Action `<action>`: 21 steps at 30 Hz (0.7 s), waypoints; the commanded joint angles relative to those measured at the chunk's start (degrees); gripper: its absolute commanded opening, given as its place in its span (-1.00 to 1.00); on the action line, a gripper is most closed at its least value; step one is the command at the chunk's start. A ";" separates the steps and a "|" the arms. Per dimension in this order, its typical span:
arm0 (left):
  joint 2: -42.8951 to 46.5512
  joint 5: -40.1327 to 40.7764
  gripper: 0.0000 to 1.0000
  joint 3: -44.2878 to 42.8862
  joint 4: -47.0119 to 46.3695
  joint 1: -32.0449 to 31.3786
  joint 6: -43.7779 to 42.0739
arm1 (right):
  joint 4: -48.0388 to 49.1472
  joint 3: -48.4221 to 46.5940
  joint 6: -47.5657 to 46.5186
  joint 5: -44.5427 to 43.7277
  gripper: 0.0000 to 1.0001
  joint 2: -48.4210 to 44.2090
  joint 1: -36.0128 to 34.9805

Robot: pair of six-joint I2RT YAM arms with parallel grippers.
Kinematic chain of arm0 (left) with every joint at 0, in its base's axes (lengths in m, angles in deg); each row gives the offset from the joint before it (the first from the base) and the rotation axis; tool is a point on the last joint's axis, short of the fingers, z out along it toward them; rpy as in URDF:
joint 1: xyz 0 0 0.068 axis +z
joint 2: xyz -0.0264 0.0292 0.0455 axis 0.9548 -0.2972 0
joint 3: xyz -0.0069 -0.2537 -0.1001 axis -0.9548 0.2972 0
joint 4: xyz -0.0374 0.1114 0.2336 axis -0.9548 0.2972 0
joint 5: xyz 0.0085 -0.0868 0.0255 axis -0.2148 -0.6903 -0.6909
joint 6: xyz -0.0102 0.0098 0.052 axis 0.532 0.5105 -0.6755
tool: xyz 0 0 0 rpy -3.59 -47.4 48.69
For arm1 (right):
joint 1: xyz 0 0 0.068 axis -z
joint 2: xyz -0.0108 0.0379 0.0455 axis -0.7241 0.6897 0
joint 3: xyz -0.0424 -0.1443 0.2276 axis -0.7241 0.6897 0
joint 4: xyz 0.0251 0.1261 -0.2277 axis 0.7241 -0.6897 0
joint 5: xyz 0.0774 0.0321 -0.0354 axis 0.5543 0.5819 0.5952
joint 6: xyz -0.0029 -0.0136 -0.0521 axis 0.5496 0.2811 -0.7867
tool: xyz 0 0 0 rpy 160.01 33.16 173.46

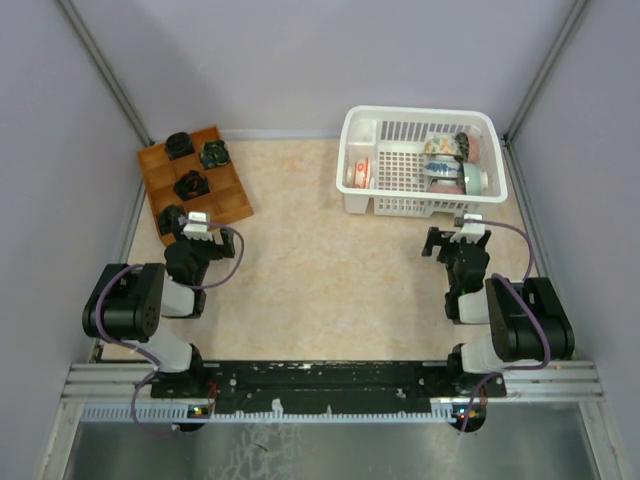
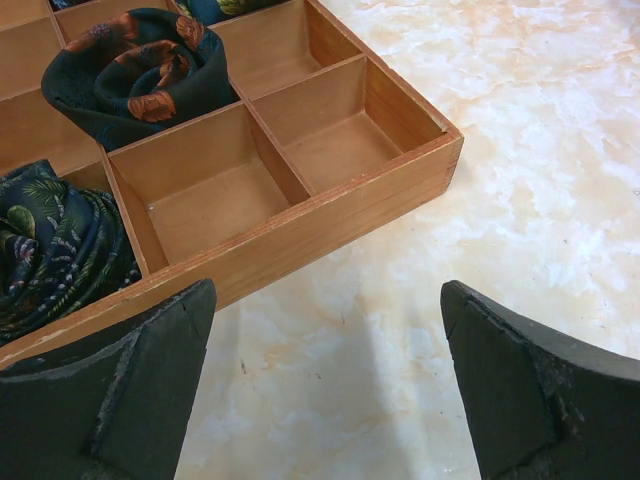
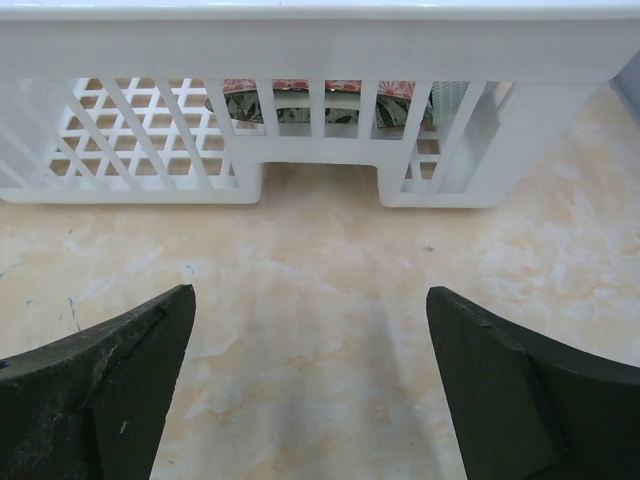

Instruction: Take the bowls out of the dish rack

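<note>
The white dish rack stands at the back right of the table. In it stand several bowls on edge: a blue-speckled one, a pinkish one and a pale green one. An orange-red bowl sits at the rack's left end. My right gripper is open just in front of the rack's near wall, low over the table, holding nothing. Through the slots a patterned bowl shows. My left gripper is open and holds nothing.
An orange-brown compartment tray lies at the back left, with dark rolled items in some cells. Its near corner is just ahead of the left fingers. Grey walls close in both sides and the back.
</note>
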State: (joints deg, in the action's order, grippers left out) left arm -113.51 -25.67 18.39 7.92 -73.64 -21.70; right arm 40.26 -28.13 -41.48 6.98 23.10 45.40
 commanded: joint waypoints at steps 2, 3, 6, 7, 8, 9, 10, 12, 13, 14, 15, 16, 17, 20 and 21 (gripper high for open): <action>1.39 -0.74 0.99 -1.31 1.07 -0.12 -0.38 | 3.30 -0.95 0.62 -3.30 0.98 -1.72 -0.10; 3.21 -0.85 0.99 -2.19 4.31 -0.13 -0.49 | 1.06 -0.92 1.01 -4.82 0.98 -5.18 -0.15; 9.86 1.77 0.99 -7.73 20.22 -0.13 0.08 | -14.40 -5.09 2.67 -8.08 0.99 -15.26 -0.15; 11.46 3.78 0.99 -9.52 24.78 -0.08 1.58 | -19.67 -7.07 5.00 -10.49 0.99 -17.94 -0.15; 12.66 5.98 0.99 -11.20 28.44 -0.12 4.01 | -24.61 -8.98 7.56 -12.27 0.99 -20.50 -0.15; 13.94 7.31 0.99 -12.75 32.18 -0.12 6.37 | -28.72 -10.57 9.24 -12.92 0.99 -22.72 -0.14; 14.68 7.57 0.99 -13.93 34.96 -0.13 8.73 | -32.73 -12.12 11.04 -13.28 0.99 -24.99 -0.12; 15.81 5.29 0.99 -15.38 37.95 -0.10 13.15 | -40.25 -14.91 14.14 -13.34 0.99 -28.80 -0.14; 16.52 3.93 0.99 -15.52 38.12 0.00 15.61 | -43.14 -16.36 14.57 -11.77 0.99 -30.29 -0.15; 17.26 3.03 0.99 -15.52 38.44 0.00 19.38 | -45.85 -18.86 14.37 -9.36 0.99 -31.16 -0.08; 18.00 2.24 0.99 -15.45 38.68 0.04 23.01 | -49.15 -20.58 14.55 -6.78 0.99 -31.37 -0.10; 18.74 0.02 0.99 -15.69 39.17 0.44 26.16 | -52.36 -24.43 15.24 -4.69 0.99 -30.84 -0.08; 19.13 -3.01 0.99 -15.99 39.00 0.82 27.85 | -55.33 -27.43 15.87 -1.83 0.99 -29.73 -0.13; 19.62 -9.19 0.99 -17.71 39.64 0.91 31.17 | -64.40 -38.04 15.84 4.37 0.99 -24.03 -2.70; 19.80 -10.24 0.99 -17.95 39.66 0.89 32.11 | -67.22 -41.18 14.17 2.72 0.98 -21.85 -5.11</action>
State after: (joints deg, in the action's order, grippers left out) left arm -95.21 -27.35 3.20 44.29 -73.18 1.33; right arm -12.15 -57.70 -27.28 4.01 -4.28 45.00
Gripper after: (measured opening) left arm 0.996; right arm 0.992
